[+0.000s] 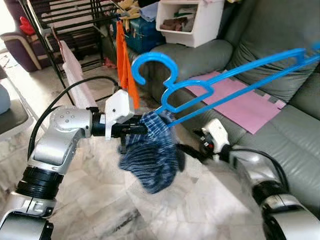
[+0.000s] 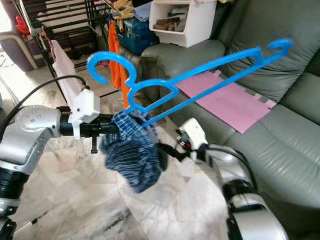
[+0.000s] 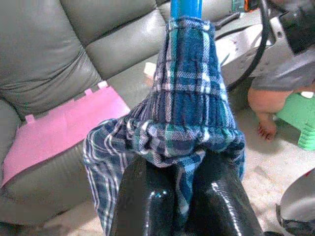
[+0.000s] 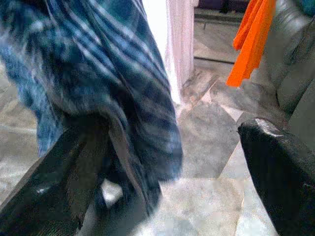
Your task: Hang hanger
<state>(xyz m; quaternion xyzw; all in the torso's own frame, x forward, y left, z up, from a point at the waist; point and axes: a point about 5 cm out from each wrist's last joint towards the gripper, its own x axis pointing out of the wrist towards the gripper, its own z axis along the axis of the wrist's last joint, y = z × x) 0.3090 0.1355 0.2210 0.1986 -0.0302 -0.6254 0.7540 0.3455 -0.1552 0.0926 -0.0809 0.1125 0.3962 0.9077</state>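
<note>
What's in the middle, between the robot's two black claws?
The blue checked cloth hangs from the blue hanger between the left gripper and the right gripper, as the left eye view shows. The left gripper pinches it.

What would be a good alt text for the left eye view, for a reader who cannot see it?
The left gripper pinches a blue plaid cloth draped over the end of a blue hanger, held above a marble floor. The right gripper reaches toward the cloth beside a grey sofa with a pink sheet.
</note>
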